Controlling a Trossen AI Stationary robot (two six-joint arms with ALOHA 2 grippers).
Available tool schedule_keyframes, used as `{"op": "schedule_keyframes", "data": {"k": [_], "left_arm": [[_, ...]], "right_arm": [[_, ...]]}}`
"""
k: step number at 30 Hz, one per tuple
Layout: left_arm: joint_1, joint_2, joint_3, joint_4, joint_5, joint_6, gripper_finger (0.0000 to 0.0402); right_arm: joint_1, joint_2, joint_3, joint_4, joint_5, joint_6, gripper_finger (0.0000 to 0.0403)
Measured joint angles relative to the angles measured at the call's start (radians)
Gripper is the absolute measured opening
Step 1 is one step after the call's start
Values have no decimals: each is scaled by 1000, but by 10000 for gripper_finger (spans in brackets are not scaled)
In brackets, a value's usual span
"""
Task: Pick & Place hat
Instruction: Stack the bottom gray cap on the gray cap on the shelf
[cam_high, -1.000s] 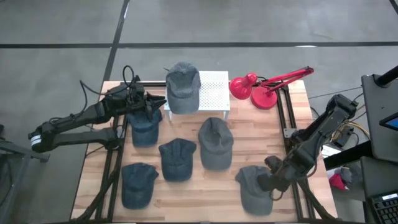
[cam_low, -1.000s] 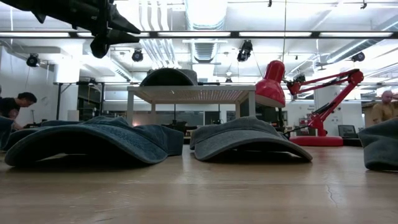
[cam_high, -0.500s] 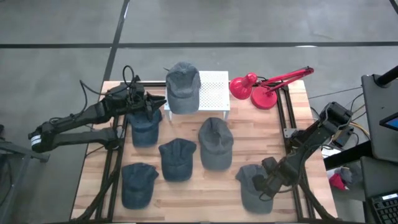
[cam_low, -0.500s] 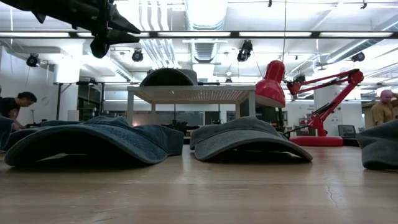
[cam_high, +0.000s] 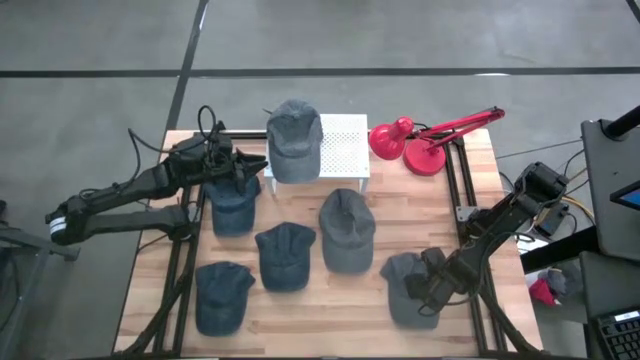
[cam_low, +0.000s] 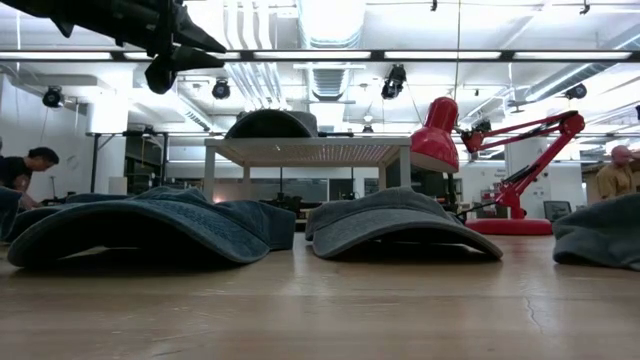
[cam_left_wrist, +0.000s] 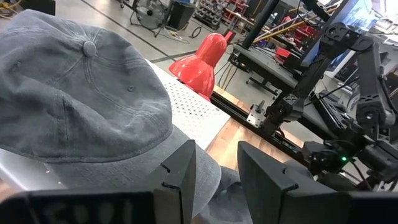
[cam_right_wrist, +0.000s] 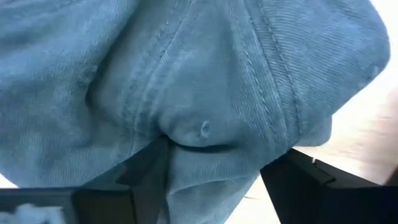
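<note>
Several blue-grey denim caps lie on the wooden table, and a grey cap (cam_high: 294, 138) sits crown-up on a white perforated stand (cam_high: 345, 145). My right gripper (cam_high: 428, 287) is down at the cap by the near right corner (cam_high: 402, 288), closing on its crown (cam_right_wrist: 205, 93); this cap shows at the low view's right edge (cam_low: 600, 232), its underside on the table. My left gripper (cam_high: 252, 165) hangs open above the table beside the stand, its fingers (cam_left_wrist: 180, 177) just short of the grey cap (cam_left_wrist: 74, 99), touching nothing. My right gripper has the near-right cap's crown between its two fingers (cam_right_wrist: 149, 171), the cloth bunched into a fold (cam_right_wrist: 180, 134) beside a seam and eyelet. It comes slanting down from the table's right side. The cap's underside stays on the table.
A red desk lamp (cam_high: 415, 142) stands at the far right, next to the stand. Caps fill the table's middle (cam_high: 346, 230) and left (cam_high: 222, 296). Dark frame rails run along both sides (cam_high: 455, 190). People show in the room beyond (cam_low: 20, 170).
My right gripper has moved toward the table's left, in over the near-right cap, and is closing on its crown. The cap has slid a little toward the left and far side and has bunched up, still resting on the table.
</note>
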Motion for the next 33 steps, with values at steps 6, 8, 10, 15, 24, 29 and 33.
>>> {"op": "schedule_keyframes", "data": {"k": [6, 8, 10, 15, 24, 29, 33], "left_arm": [[0, 0, 0, 0, 23, -2, 113], [0, 0, 0, 0, 31, -6, 113], [0, 0, 0, 0, 42, -7, 113], [0, 1, 0, 0, 44, -18, 113], [0, 1, 0, 0, 48, -109, 113], [0, 4, 0, 0, 75, -107, 113], [-1, 14, 0, 0, 98, -108, 113]], "right_arm": [[0, 0, -7, -3, 0, 4, 155], [0, 0, -7, -5, 0, 3, 126], [0, 0, -7, -9, 0, 2, 96], [0, 0, -7, -11, -1, -33, 24], [0, -50, 10, -16, 69, -87, 10], [0, -145, 19, -18, 145, -115, 9], [0, -241, 20, -33, 221, -150, 9]]}}
